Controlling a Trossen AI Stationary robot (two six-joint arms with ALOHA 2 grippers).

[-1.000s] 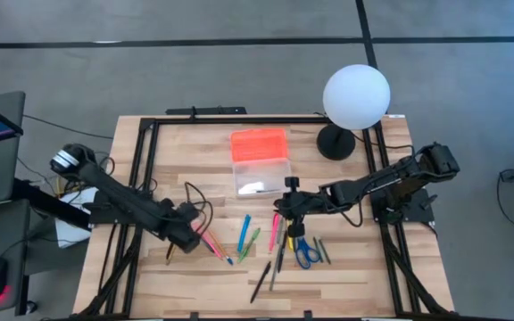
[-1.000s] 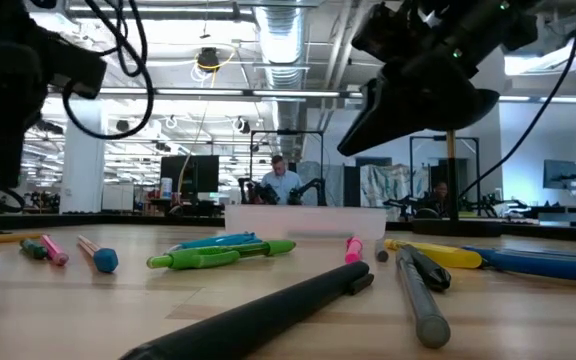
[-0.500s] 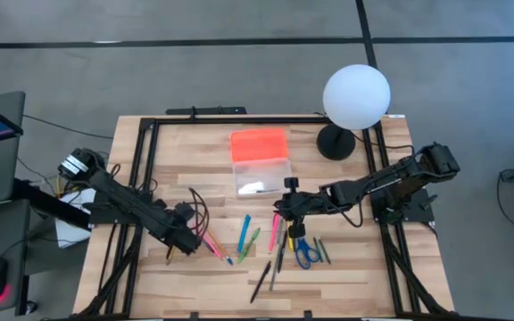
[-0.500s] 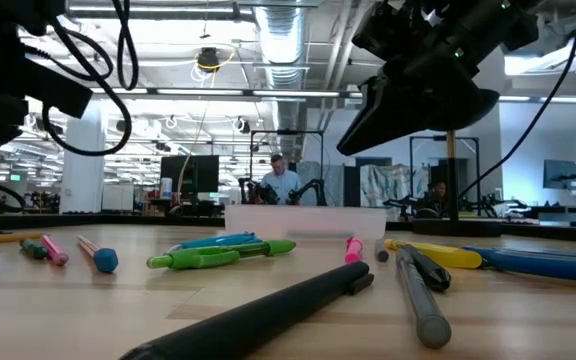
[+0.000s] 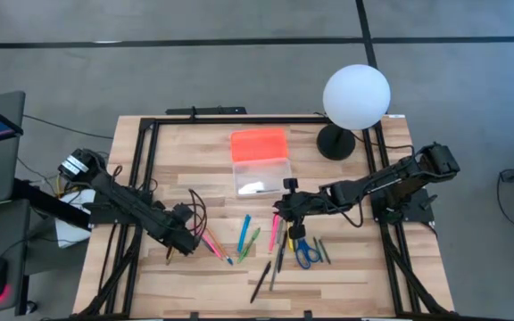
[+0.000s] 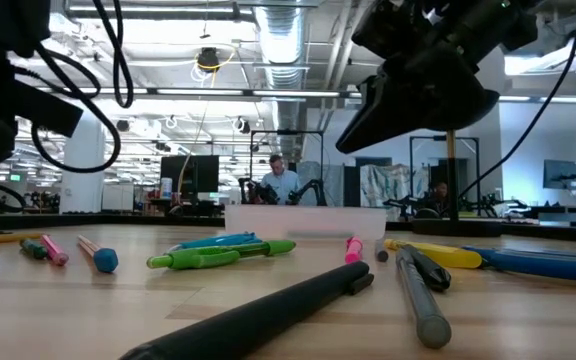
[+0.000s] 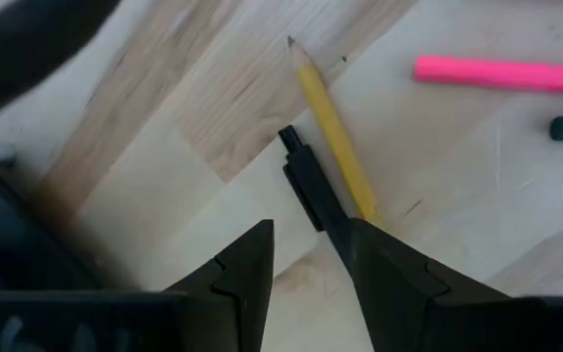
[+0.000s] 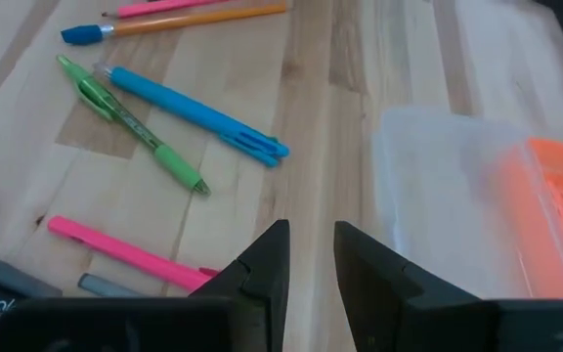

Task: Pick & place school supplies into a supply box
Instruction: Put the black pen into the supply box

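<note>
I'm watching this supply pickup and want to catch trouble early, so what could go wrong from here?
1. The left gripper hangs open over a yellow pencil and a black pen lying against each other; closing may catch both or flick one away.
2. The right gripper hovers well above the table between the pink pen and the supply box; a careless move could nudge the box.
</note>
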